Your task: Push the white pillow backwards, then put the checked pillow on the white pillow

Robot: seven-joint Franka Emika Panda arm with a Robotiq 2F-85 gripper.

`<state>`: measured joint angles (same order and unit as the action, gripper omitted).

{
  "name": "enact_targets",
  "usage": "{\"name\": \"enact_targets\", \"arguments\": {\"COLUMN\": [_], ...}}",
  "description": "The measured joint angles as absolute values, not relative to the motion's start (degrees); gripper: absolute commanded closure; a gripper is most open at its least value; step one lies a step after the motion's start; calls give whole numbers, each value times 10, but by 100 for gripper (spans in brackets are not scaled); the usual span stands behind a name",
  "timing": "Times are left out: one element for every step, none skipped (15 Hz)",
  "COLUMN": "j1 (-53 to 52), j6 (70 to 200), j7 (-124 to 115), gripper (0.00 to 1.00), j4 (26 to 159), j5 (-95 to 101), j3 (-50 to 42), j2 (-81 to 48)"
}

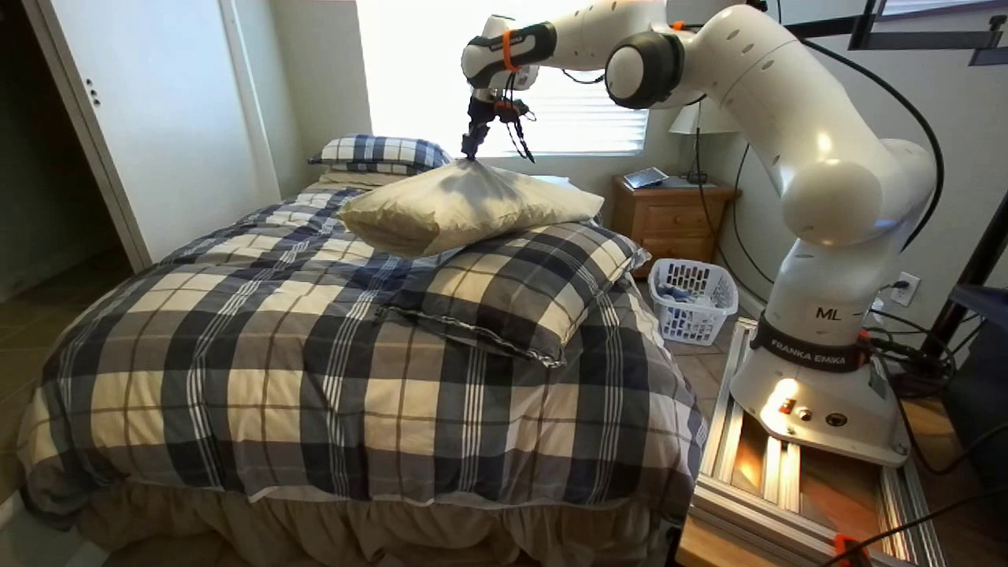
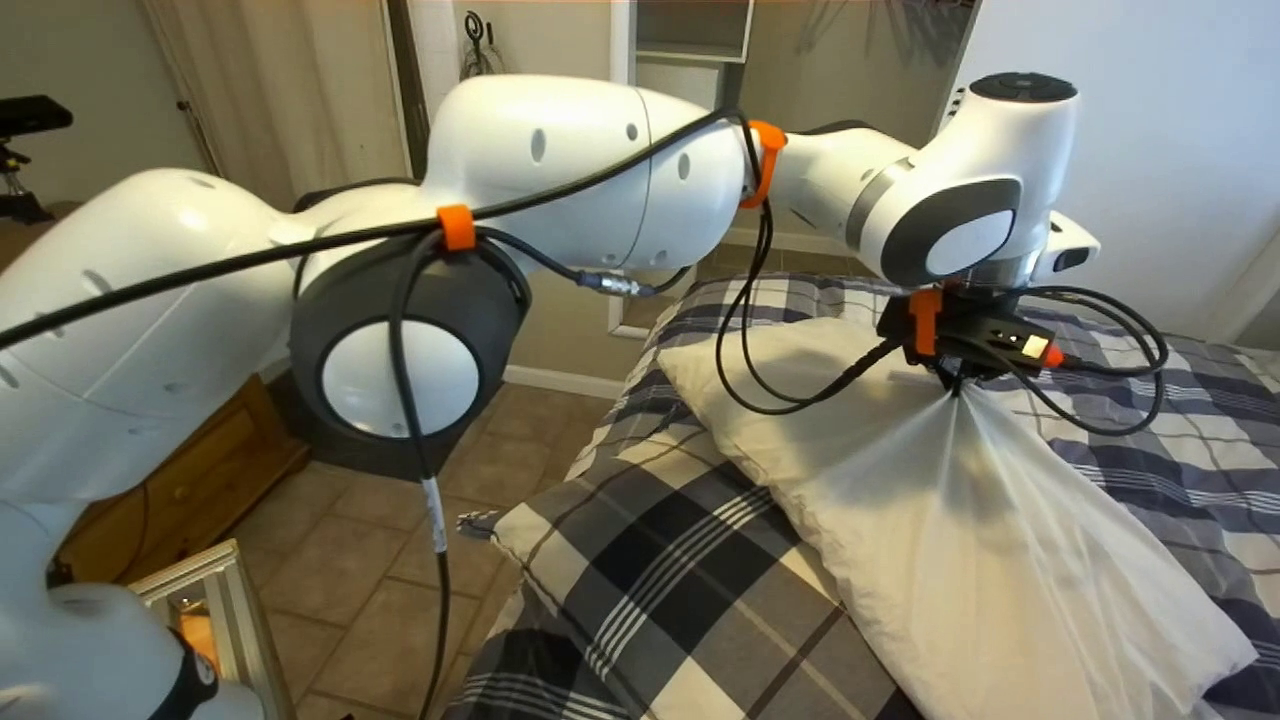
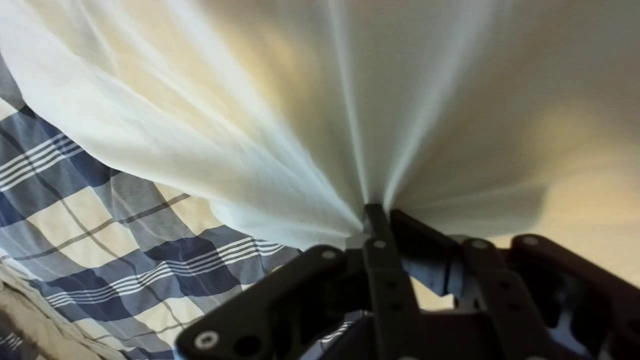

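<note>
My claw (image 3: 385,209) is pinched narrow, its tips almost together on a fold near the middle of the white pillow (image 1: 472,205). The cover is thin, smooth, off-white cloth; where I hold it, it rises to a peak, and sharp pleats fan out from my tips. Its edges look softly puckered.

In both exterior views the white pillow overlaps the checked pillow (image 1: 504,287); I cannot tell how much of it rests there. In an exterior view its long axis runs from side to side, the left end drooping a little lower and reaching past the checked pillow, over the plaid bedspread (image 1: 260,370).

The checked pillow is plump, plaid in navy, cream and tan, with a ragged seam along its near edge. Since part of it is covered, I cannot tell its long axis. One corner points toward the foot of the bed (image 1: 409,528); another reaches the side edge nearest my base (image 1: 819,402). Past that edge a white plastic basket (image 1: 693,324) with slotted walls stands on the tile floor (image 2: 370,560), near a wooden nightstand (image 1: 673,216). Left of both pillows the bedspread stretches broad and rumpled, and a second plaid pillow (image 1: 386,153) lies at the head end.
</note>
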<state>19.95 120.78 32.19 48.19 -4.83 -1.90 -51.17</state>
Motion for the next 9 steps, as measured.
{"name": "enact_targets", "arguments": {"j1": [199,200,199,199,199,198,197,195,193], "j6": [1208,1208,1208,1207,1208,1213,1221,1231,1240], "j7": [322,322,322,322,322,326,332,340,347], "gripper": [93,98,98,98,98,98,98,98,98], "j4": [482,482,482,483,483,483,483,483,483], "j5": [-48,-48,-48,-48,-48,-48,-48,-48,-48], "j3": [-19,-19,-19,-19,-19,-18,-16,-14,-13], "j2": [-512,-512,-512,-512,-515,-520,-525,-530,-535]}}
